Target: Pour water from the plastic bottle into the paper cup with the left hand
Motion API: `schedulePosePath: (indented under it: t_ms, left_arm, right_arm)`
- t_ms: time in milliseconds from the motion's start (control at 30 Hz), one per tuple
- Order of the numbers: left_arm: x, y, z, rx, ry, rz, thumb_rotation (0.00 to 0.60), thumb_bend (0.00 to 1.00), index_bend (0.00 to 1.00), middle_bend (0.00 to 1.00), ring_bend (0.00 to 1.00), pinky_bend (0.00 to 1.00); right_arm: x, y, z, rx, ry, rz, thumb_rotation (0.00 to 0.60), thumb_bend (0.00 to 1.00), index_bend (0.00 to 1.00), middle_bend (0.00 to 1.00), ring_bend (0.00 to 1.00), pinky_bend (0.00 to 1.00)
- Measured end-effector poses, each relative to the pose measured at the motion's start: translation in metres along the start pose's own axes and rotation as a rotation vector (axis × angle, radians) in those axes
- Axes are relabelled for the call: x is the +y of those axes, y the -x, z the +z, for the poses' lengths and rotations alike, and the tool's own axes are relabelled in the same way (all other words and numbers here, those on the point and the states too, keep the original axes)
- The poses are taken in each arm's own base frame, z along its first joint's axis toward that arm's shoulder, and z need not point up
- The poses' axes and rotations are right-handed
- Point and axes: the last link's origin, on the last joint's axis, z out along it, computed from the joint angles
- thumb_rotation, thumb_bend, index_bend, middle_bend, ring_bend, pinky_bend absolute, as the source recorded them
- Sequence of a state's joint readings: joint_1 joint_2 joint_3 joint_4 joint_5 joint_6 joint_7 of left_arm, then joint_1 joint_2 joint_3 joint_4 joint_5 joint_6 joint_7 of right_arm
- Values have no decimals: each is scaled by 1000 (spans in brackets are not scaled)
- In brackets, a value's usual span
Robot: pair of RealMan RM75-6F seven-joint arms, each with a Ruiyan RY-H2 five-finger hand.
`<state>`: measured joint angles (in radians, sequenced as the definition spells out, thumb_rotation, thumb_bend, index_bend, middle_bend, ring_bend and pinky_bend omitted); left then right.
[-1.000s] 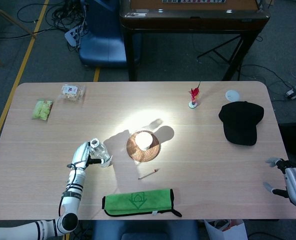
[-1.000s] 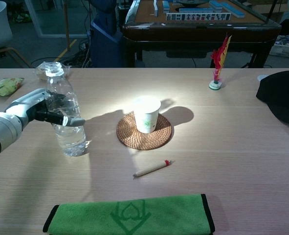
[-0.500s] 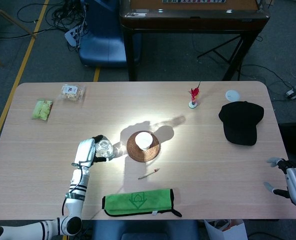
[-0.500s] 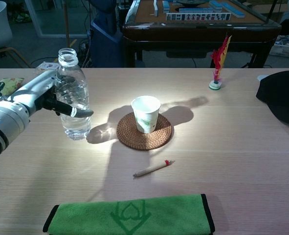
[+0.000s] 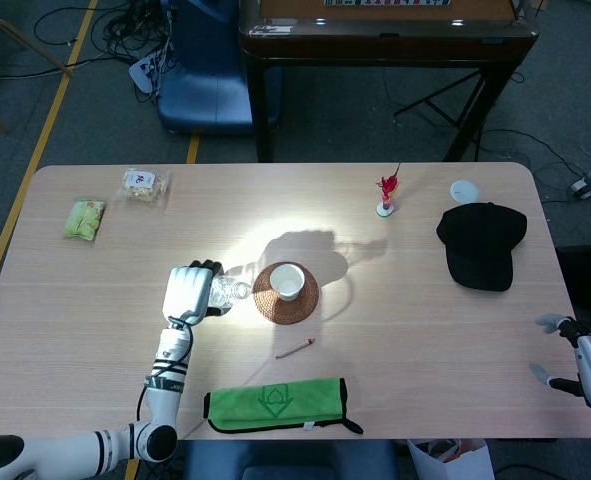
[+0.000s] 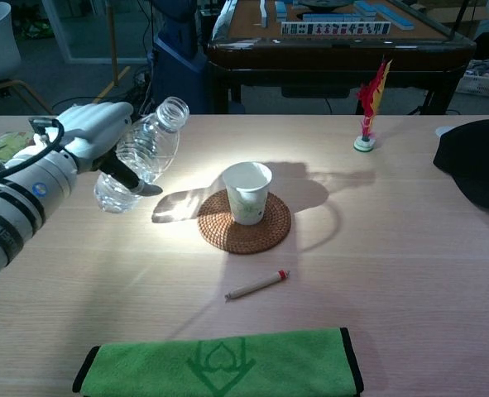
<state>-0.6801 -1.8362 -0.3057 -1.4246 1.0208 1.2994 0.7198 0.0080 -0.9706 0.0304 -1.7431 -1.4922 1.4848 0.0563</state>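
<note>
A clear plastic bottle (image 6: 145,149) with no cap is held by my left hand (image 6: 91,136) above the table, tilted with its mouth pointing up and right toward the paper cup (image 6: 247,191). The white cup stands upright on a round woven coaster (image 6: 244,230). In the head view the left hand (image 5: 187,292) and bottle (image 5: 229,292) sit just left of the cup (image 5: 288,281). No water is leaving the bottle. My right hand (image 5: 575,362) shows at the table's right edge, fingers apart, holding nothing.
A green cloth (image 6: 219,365) lies at the near edge, a small stick (image 6: 257,284) in front of the coaster. A black cap (image 5: 481,243), a red feathered shuttlecock (image 6: 368,107) and a white lid (image 5: 464,190) are at the right; snack packets (image 5: 85,218) at the far left.
The left hand has lifted the bottle off the table, carried it right toward the cup and tipped it from upright to a slant. The right hand has stayed put.
</note>
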Motion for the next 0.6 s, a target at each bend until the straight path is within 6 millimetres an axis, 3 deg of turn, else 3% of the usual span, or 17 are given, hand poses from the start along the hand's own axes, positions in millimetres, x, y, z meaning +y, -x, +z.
schedulePosePath:
  t_ms: [600]
  left_arm:
    - [36,6,29,-61,-56,315,600,75,749,725,614,619]
  right_arm:
    - [8,-6,3,8,24,35,600,0,371,416,403,454]
